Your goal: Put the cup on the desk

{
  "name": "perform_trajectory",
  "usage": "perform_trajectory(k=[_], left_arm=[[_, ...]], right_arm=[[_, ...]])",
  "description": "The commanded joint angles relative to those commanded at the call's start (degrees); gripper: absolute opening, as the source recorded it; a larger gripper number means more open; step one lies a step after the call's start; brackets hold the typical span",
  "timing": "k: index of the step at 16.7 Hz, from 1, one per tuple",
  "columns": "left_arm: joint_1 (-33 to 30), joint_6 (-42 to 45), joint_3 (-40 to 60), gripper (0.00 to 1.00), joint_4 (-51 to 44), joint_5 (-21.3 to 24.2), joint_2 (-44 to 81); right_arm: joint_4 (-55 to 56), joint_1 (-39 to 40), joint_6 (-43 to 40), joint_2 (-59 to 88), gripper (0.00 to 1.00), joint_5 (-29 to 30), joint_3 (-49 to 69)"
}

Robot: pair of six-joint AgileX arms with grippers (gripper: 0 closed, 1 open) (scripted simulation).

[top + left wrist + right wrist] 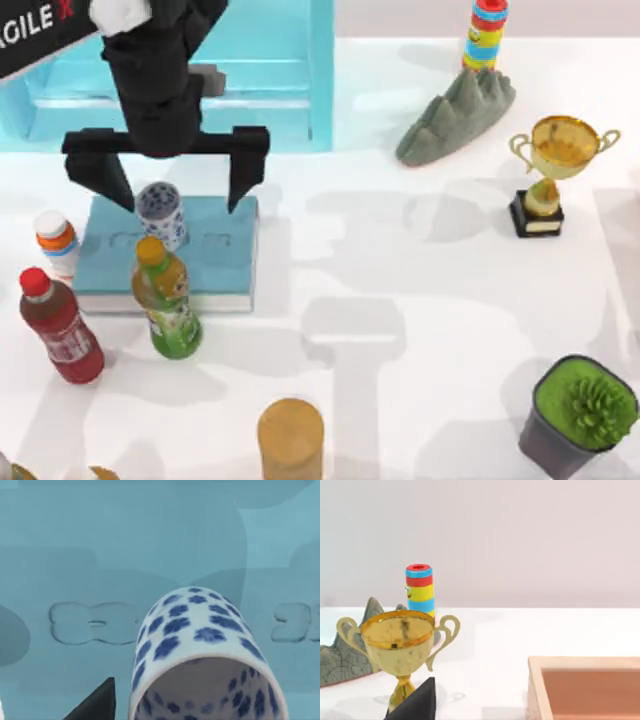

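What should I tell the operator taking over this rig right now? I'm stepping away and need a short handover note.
Left gripper: open, fingers straddling the cup, not closed on it.
Right gripper: its wrist view faces the golden trophy; finger state unclear.
Cup: upright on the teal book at the table's left, beside the green bottle.
Done: left arm lined up over the cup.
Left: close on the cup, lift it off the book, set it on the bare white desk.

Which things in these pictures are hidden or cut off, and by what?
- Cup, left wrist view: mouth cut by the picture edge.
- Teal book, top view: partly covered by the cup and green bottle.
- Left hand, top view: open over the cup.
- Trophy, right wrist view: base cut off.
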Motion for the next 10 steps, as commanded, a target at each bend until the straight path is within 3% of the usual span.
perform_trajectory(k=[7, 10], left_arm=[[0.0, 0.0, -4.9, 1.0, 4.8, 0.0, -0.1], [0.0, 0.0, -4.9, 0.77, 4.8, 0.0, -0.1]], right_arm=[[0.0, 0.0, 0.0, 0.0, 1.0, 0.0, 0.0], [0.0, 0.0, 0.0, 0.0, 1.0, 0.0, 0.0]])
